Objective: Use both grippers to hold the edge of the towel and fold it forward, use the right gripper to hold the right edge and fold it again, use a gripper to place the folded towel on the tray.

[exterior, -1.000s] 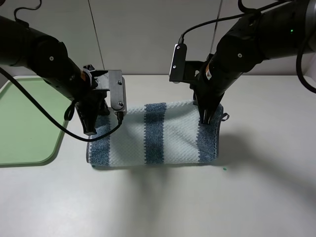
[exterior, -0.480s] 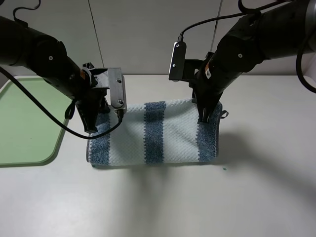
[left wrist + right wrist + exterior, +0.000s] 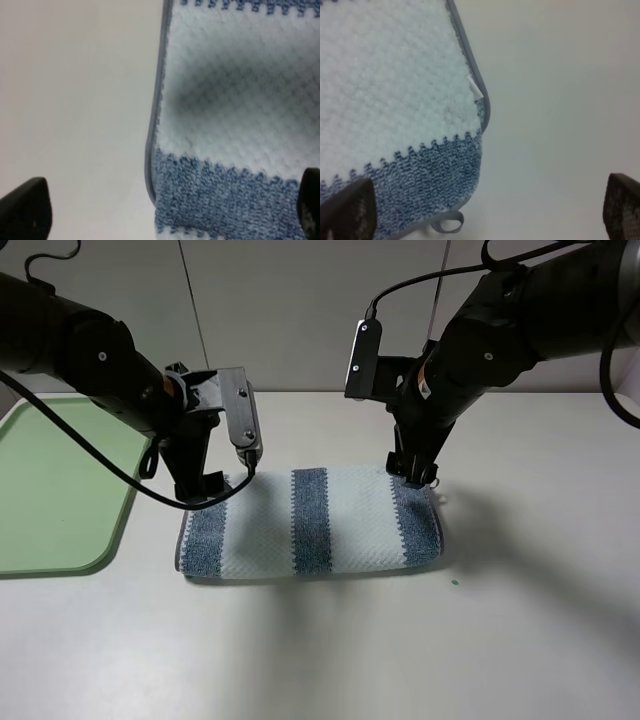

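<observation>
Two grippers, both spread wide, nothing held. L to R: tray (image 3: 50, 490) at far left of surface (image 3: 330, 640); left gripper (image 3: 203, 488) just over back-left corner of towel (image 3: 310, 525), folded flat mid-surface, off tray; right gripper (image 3: 412, 472) over back-right corner.

Bright even overhead light, soft shadow beside the towel (image 3: 345, 525), wrist views blurred.

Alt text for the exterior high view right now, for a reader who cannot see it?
A striped blue-and-white towel lies folded on a white table, with the left gripper and right gripper poised at its far corners. A light green tray sits at the view's left edge.
</observation>
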You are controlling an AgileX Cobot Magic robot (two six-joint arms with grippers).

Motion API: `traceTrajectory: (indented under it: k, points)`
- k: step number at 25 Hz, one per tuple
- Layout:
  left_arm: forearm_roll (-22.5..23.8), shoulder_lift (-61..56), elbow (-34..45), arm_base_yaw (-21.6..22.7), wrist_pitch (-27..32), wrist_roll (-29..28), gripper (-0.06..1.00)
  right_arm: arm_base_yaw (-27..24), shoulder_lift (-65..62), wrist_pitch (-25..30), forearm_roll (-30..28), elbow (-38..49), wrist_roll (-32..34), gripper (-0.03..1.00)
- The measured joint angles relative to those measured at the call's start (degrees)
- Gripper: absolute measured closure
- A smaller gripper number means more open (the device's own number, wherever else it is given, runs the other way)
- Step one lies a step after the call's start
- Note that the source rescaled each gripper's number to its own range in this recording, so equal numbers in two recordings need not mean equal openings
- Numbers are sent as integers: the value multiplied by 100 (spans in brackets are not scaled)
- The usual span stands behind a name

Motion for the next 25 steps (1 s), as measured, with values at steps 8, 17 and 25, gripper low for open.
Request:
traceTrajectory:
  k: [8,17,25]
  points:
    - [0,0,0,0,-41,0,-5,0,0,0,-12,0,14,-3]
    - [-5,-166,0,0,241,-455,-5,0,0,22,148,0,718,-3]
    - [-5,-739,0,0,621,-1115,-5,0,0,241,195,0,2222,-3]
